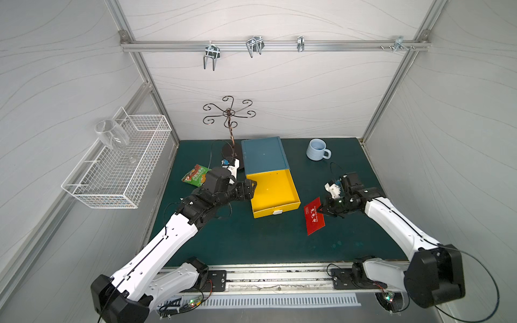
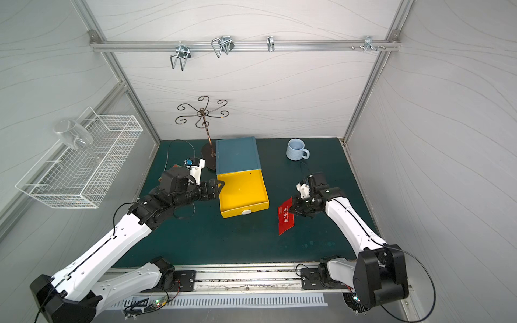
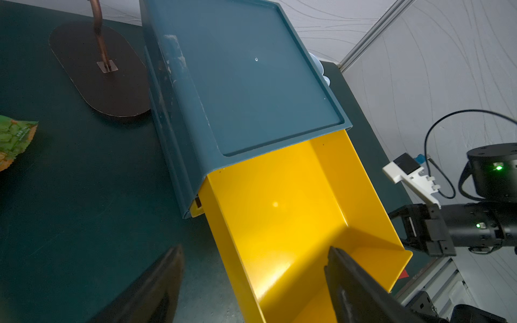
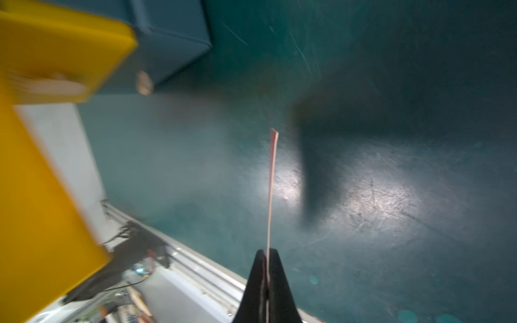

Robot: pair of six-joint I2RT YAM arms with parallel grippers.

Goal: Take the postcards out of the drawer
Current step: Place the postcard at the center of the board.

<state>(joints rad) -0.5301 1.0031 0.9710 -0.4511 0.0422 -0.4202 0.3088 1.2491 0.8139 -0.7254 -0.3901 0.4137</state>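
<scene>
One red postcard (image 1: 315, 216) is clamped in the right jaws above the green surface (image 1: 251, 240), outside and just beside the pulled-out yellow drawer (image 1: 275, 193), while the left jaws stand apart astride the drawer's opposite side wall.

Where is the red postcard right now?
In both top views the red postcard is pinched in the shut right gripper, just right of the open yellow drawer, outside it.

White arms (image 1: 156, 249), black joints (image 1: 433, 276), seemingly black cables (image 1: 475, 257).
</scene>
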